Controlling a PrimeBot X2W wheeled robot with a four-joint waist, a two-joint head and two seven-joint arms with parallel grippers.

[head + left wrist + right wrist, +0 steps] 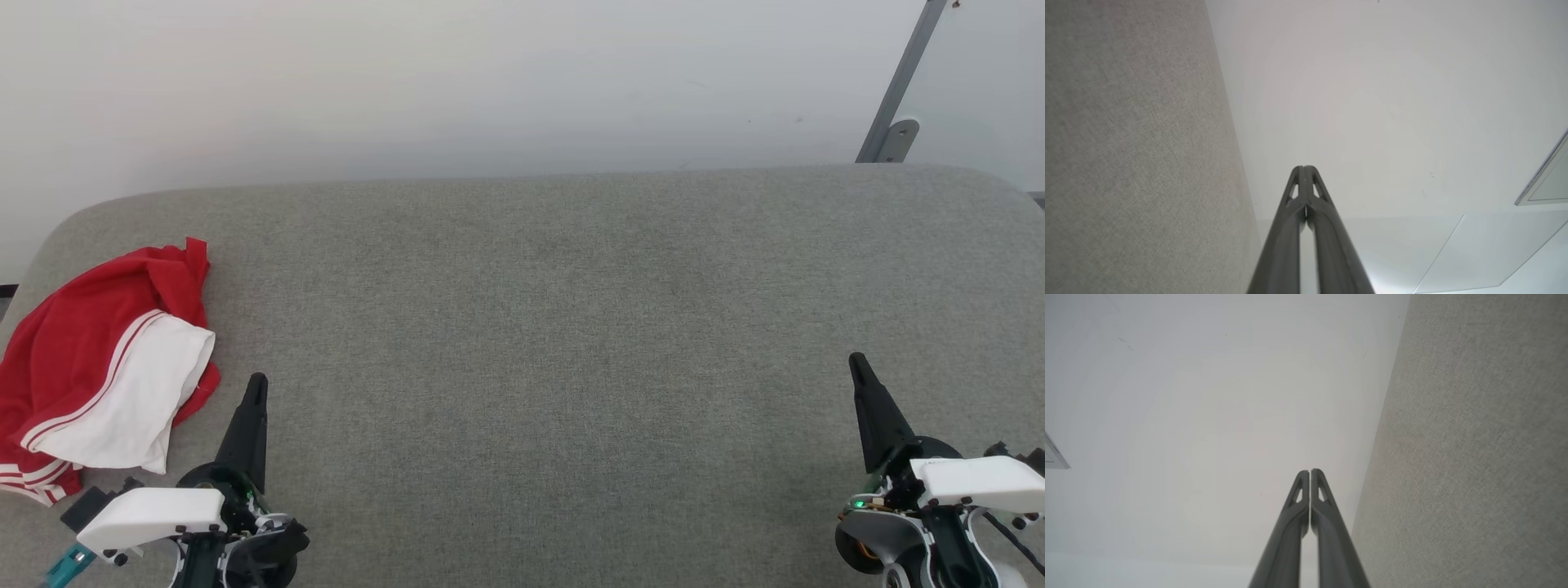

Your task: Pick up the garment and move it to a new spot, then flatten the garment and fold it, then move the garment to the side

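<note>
The garment [73,351], a red T-shirt with a white sleeve and red-and-white stripe trim, lies crumpled at the far left of the grey cushioned surface [539,327]. My left gripper [256,382] hovers just right of the garment's lower edge, apart from it, shut with nothing held. In the left wrist view the left gripper [1304,168] has its fingertips pressed together. My right gripper [856,359] stands at the lower right, far from the garment, also shut and empty. The right wrist view shows the right gripper [1309,472] with tips touching.
A pale wall [457,82] rises behind the surface's far edge. A grey metal bracket [898,98] leans at the upper right. The surface's rounded corners fall off at both far ends.
</note>
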